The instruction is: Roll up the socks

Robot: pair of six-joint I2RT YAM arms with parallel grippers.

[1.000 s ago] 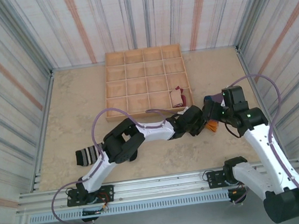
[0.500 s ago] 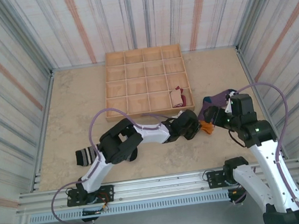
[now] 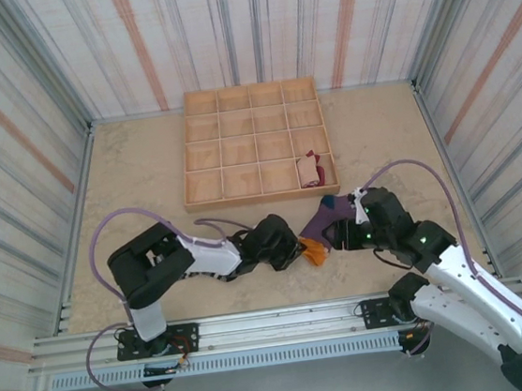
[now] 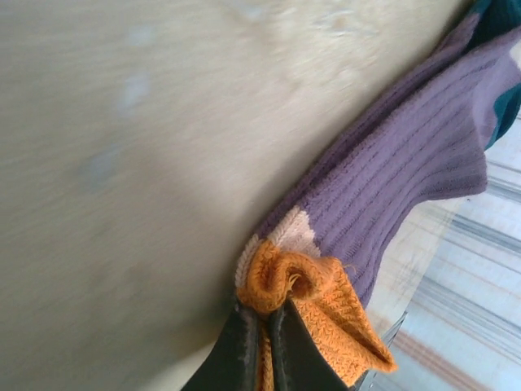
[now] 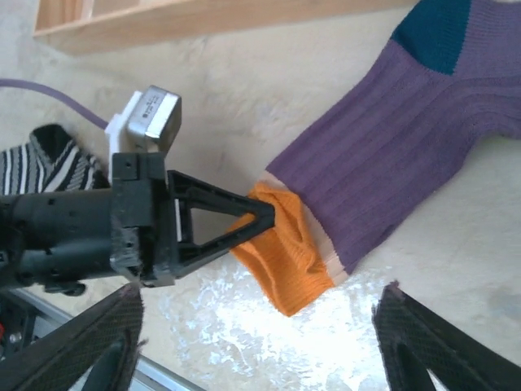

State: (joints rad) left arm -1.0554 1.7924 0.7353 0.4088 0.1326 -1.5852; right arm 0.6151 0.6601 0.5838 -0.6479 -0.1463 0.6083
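Orange end of purple sock (image 5: 391,138) clamped in left jaws, 5 o'clock on counter (image 3: 145,171); right jaws held apart over sock.

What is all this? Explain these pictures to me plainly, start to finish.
Two robot arms are bolted to a table. One picture looks down from above; the other two come from a camera on each wrist. The left gripper is pinched shut on the orange end of a purple sock lying on the table. The right gripper hangs open above that sock. A black-and-white striped sock lies beside the left arm, and a tan-and-red sock sits in the wooden tray.
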